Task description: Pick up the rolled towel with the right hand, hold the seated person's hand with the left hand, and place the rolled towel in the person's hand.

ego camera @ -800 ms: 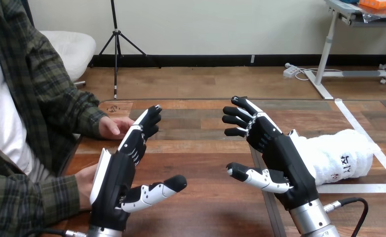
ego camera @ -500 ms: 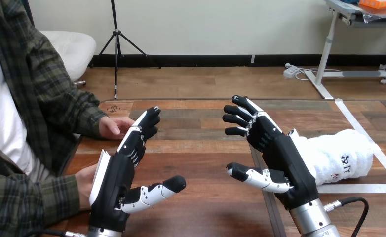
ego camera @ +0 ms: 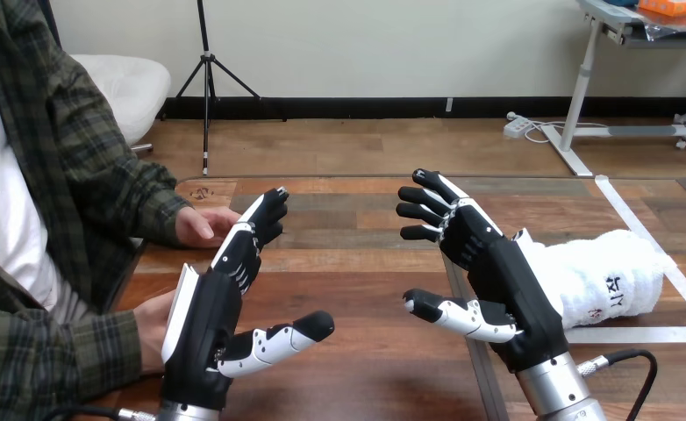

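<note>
About to pick up the rolled towel (ego camera: pixel 611 267).
Right hand (ego camera: pixel 515 294) and left hand (ego camera: pixel 203 320) spread, holding nothing; towel lying on the table (ego camera: pixel 357 263) just beside the right hand. Swing right, lower over the roll's middle, wrap round it fully before lifting.

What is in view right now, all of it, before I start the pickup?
towel: one, white, rolled, lying on the table's right part, just behind the right hand
tape: two strips, white, on the table's right part by the towel
table: one, brown wood, across the view
person's hands: two, at the view's left; one on the table's far left edge by the left hand's fingertips, one lower, behind the left hand's back
left hand: one, black and white, open, over the table's left part
right hand: one, black and white, open, in front of the towel's left end
</note>
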Robot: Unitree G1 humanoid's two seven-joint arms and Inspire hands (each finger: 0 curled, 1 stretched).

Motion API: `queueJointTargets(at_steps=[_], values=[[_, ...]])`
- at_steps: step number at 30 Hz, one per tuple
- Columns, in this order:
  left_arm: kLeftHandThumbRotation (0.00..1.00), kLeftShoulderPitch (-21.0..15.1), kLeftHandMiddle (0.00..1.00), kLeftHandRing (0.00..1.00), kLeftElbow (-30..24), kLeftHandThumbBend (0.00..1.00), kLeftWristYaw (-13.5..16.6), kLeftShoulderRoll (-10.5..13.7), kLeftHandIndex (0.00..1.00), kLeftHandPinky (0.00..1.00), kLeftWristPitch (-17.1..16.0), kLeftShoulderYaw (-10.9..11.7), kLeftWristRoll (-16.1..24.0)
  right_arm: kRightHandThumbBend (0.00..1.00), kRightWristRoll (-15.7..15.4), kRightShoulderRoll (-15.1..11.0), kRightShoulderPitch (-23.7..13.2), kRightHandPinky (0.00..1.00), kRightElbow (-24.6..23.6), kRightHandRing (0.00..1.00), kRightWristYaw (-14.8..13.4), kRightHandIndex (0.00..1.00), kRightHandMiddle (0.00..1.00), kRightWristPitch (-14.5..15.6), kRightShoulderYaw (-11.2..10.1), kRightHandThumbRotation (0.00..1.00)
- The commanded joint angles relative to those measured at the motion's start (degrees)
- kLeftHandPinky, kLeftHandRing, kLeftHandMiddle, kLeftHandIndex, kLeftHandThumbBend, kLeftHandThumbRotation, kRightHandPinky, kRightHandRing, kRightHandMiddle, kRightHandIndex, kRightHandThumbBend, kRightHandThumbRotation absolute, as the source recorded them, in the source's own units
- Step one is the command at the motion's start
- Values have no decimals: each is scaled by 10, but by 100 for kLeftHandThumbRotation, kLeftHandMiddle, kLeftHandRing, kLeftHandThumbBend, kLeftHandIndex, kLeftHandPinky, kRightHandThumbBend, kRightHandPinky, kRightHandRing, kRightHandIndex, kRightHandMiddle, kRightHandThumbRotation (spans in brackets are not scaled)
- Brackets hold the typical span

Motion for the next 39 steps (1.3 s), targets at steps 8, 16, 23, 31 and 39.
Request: queueJointTargets(at_steps=[8, 16, 23, 31, 39], values=[[49, -16, 94, 93, -32, 100, 11, -10, 90, 92, 0, -2, 11, 100, 10, -26, -31, 75, -30, 83, 11, 89, 85, -4, -3, 44], [49, -15, 94, 93, -32, 100, 18, -12, 90, 92, -1, -2, 22, 100, -7, -68, -52, 76, -37, 83, 28, 89, 86, -1, 6, 45], [49, -18, 94, 94, -28, 100, 22, -16, 91, 93, -2, -3, 27, 100, -14, -112, -76, 77, -36, 84, 72, 88, 87, 21, 18, 47], [49, -19, 95, 95, -28, 100, 34, -21, 92, 94, 0, -3, 38, 100, -38, -156, -98, 78, -35, 85, 90, 86, 86, 29, 28, 47], [49, -19, 96, 95, -31, 100, 53, -27, 92, 95, -2, -1, 57, 100, -72, -201, -117, 80, -27, 85, 86, 87, 86, 23, 36, 49]])
